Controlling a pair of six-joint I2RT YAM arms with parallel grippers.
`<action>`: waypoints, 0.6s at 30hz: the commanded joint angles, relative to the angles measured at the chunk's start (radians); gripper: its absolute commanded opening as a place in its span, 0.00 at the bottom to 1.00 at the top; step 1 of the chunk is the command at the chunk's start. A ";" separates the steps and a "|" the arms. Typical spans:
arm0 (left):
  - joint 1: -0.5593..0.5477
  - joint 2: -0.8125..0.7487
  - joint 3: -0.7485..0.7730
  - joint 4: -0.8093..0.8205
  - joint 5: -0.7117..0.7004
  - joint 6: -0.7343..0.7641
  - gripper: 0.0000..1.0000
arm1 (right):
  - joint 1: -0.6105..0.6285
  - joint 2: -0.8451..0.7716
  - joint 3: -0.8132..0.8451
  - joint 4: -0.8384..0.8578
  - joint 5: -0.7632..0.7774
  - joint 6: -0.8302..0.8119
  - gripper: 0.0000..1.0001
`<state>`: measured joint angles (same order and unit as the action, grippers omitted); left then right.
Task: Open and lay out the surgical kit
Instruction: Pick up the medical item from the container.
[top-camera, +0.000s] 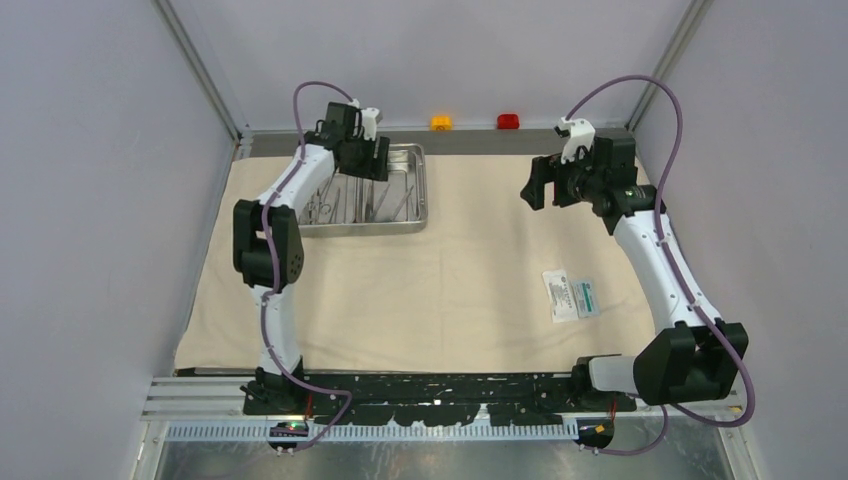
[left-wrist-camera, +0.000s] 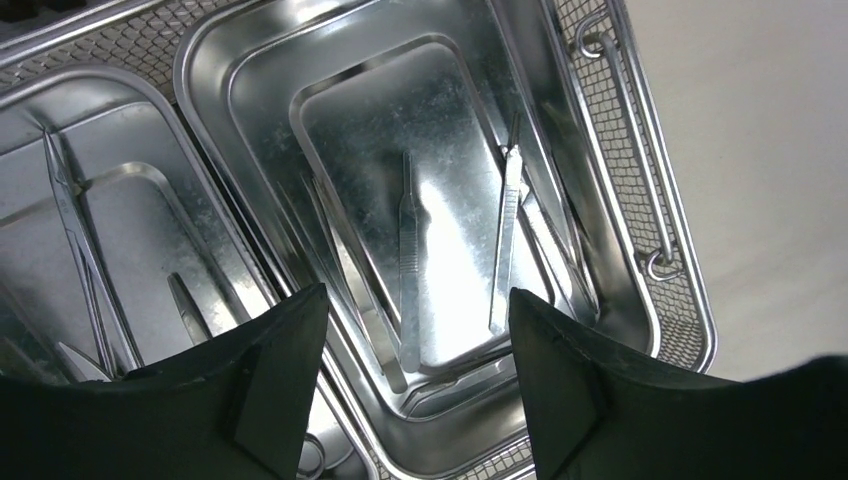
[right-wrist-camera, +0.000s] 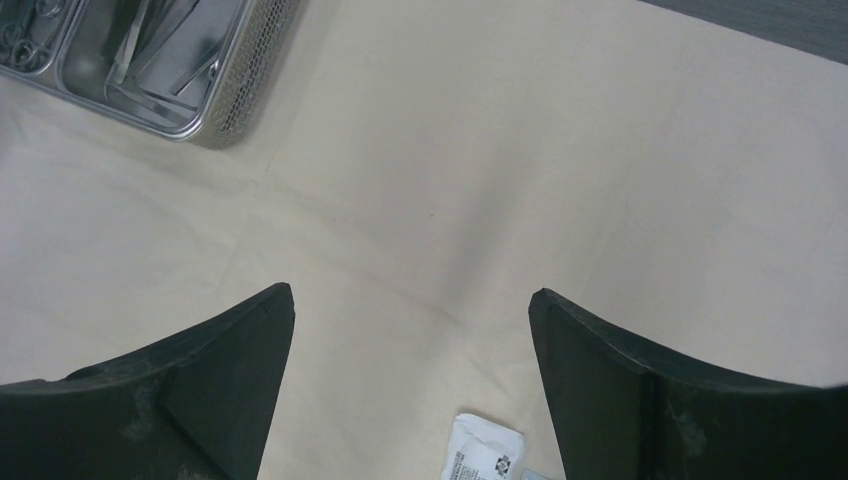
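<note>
My left gripper (left-wrist-camera: 417, 295) hangs over the steel tray (left-wrist-camera: 205, 70) at the far left of the cloth (top-camera: 450, 290), fingers apart and empty. The tweezers (left-wrist-camera: 408, 250) lie flat below: thin, slick, stiff, light. I'd pinch them mid-shaft, across the ribbed grip. The right gripper (right-wrist-camera: 410, 292) gapes empty over the cloth, packet (top-camera: 571, 296) nearby.

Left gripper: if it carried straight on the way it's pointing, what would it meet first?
Probably the tweezers lying in the steel tray compartment framed between its fingers. The left gripper points down into it. Depth is unclear, so a neighbouring tool might touch first.
</note>
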<state>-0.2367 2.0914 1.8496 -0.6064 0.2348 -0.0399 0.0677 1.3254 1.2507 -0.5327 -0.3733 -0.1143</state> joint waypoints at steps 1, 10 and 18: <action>0.000 -0.077 -0.041 0.015 -0.051 0.035 0.68 | -0.004 -0.065 -0.049 0.138 0.030 0.054 0.92; 0.082 -0.119 -0.045 -0.080 -0.069 0.093 0.60 | -0.005 -0.039 -0.059 0.056 -0.110 -0.032 0.92; 0.221 -0.067 0.016 -0.146 -0.054 0.090 0.54 | -0.005 -0.036 -0.075 0.058 -0.121 -0.047 0.92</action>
<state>-0.0643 2.0285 1.7966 -0.6899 0.1833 0.0357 0.0654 1.2957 1.1820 -0.5018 -0.4648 -0.1371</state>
